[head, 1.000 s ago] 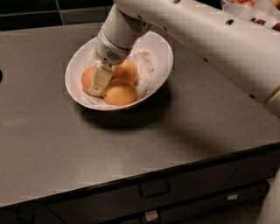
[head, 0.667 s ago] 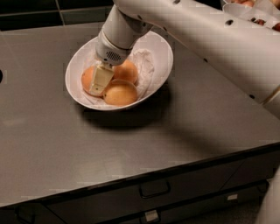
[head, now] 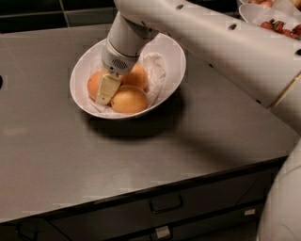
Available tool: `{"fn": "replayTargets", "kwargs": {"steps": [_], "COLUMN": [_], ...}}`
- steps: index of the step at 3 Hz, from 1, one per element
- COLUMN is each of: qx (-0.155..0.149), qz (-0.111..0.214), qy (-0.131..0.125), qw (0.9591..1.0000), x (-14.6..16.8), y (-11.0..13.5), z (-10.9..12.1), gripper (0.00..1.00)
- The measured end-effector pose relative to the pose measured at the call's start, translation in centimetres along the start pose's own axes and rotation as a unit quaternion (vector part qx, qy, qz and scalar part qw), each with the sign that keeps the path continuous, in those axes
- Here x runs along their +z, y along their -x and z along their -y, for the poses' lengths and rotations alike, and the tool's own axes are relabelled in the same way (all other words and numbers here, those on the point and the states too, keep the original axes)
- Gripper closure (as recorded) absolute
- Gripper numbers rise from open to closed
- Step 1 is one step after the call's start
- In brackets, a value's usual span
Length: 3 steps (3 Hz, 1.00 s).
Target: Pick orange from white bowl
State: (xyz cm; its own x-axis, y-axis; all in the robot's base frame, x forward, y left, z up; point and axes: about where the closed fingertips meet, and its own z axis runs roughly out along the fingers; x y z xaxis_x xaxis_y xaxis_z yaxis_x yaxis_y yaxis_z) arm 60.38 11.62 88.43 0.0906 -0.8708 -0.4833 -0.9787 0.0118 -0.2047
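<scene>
Grey countertop (head: pixel 197 141) fills most of the view, with drawer handles (head: pixel 165 204) showing in the dark front below it. Across the top right runs the robot's white arm (head: pixel 225 42), reaching down to the left into the white bowl (head: pixel 176 56).

That bowl, 1 wide glossy oval lined with crumpled white paper (head: pixel 155 70), stands on the counter's far left part. At the top right corner sits 1 other white bowl (head: pixel 254 14) with small red fruits (head: pixel 282 27), well apart from the first.

Inside the lined bowl lie 3 oranges, close together: left orange (head: pixel 95 84), rear orange (head: pixel 136 77) and front orange (head: pixel 128 100).

The gripper (head: pixel 107 89), cream-coloured at its tip, is down among them. It lies over the right edge of the left orange, just beside the front orange and left of the rear one. Whether it grips any fruit cannot be told.
</scene>
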Motion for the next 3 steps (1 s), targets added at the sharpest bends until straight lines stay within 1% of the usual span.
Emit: {"fn": "replayTargets", "kwargs": {"steps": [1, 2, 3], "qx": [-0.001, -0.001, -0.002], "qz": [-0.008, -0.022, -0.025], "qy": [0.006, 0.017, 0.022], "qw": [1.0, 0.9996, 0.9994], "x": [0.8, 2.0, 2.5], "y": [-0.1, -0.2, -0.3], "z": [0.2, 0.3, 0.4], "gripper": [0.34, 0.34, 0.36]}}
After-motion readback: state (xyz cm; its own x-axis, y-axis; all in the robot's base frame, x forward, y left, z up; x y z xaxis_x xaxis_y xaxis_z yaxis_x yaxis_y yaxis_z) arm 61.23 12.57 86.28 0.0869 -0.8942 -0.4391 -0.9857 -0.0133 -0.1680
